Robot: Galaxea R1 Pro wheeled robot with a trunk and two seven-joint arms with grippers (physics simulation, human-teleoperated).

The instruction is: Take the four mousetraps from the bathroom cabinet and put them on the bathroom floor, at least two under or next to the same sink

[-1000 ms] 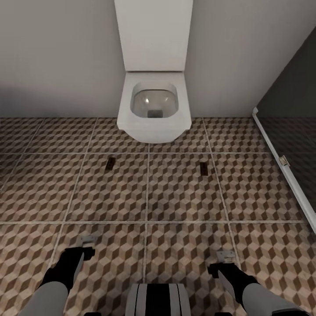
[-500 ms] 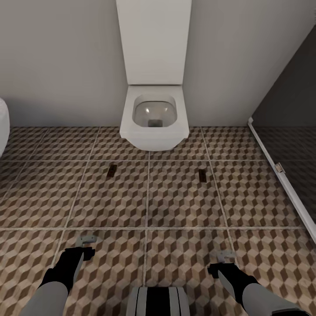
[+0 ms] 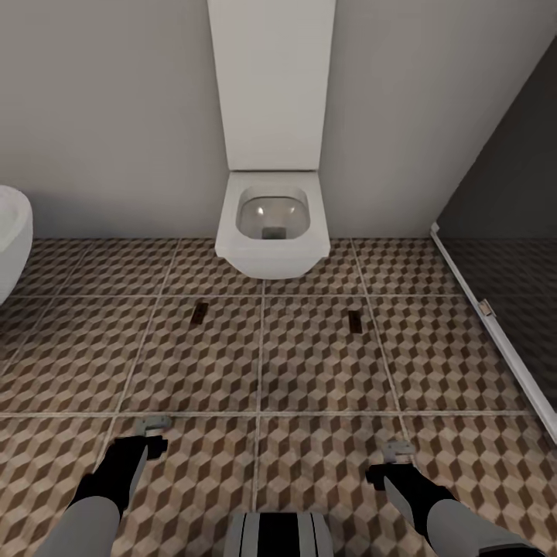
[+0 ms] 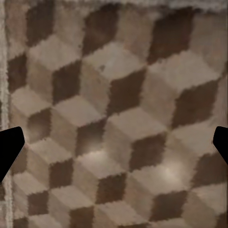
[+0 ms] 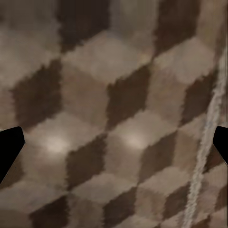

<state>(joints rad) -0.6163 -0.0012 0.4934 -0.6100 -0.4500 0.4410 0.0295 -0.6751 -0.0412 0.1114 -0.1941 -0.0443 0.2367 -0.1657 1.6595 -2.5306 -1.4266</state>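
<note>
The bathroom floor (image 3: 309, 371) of brown, beige and cream cube-pattern tiles spreads in front of me. Two small dark-brown rectangular things lie on it before the toilet, one at the left (image 3: 199, 312) and one at the right (image 3: 354, 319); they are too small to tell whether they are mousetraps. My left gripper (image 3: 153, 425) hangs low over the tiles, open and empty, with its dark fingertips (image 4: 8, 147) wide apart over bare floor. My right gripper (image 3: 398, 449) is likewise open and empty above the tiles (image 5: 114, 118). The cabinet and the sink are out of view.
A white wall-hung toilet (image 3: 269, 224) stands straight ahead against the grey wall. A white rounded fixture (image 3: 9, 240) shows at the left edge. A dark panel with a white bottom frame (image 3: 495, 333) runs along the right. My trunk (image 3: 278, 534) shows at the bottom.
The whole picture has shifted: the toilet and floor marks sit lower and smaller, and the white fixture has come into view at the left. Both grippers stay open in the same pose.
</note>
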